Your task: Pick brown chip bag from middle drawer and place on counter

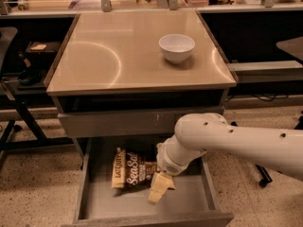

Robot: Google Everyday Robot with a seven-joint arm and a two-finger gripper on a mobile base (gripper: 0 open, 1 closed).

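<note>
though under arm (236, 143), gripper (160, 188) at bag (130, 170)

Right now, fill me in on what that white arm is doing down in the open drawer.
The robot's white arm reaches into the open grey metal middle drawer, its cream gripper at the right end of the crinkly dark-brown chip bag. The bag lies on the drawer floor; whether it is gripped cannot be told. The glossy beige counter above carries a white bowl, not yet the bag.
</note>
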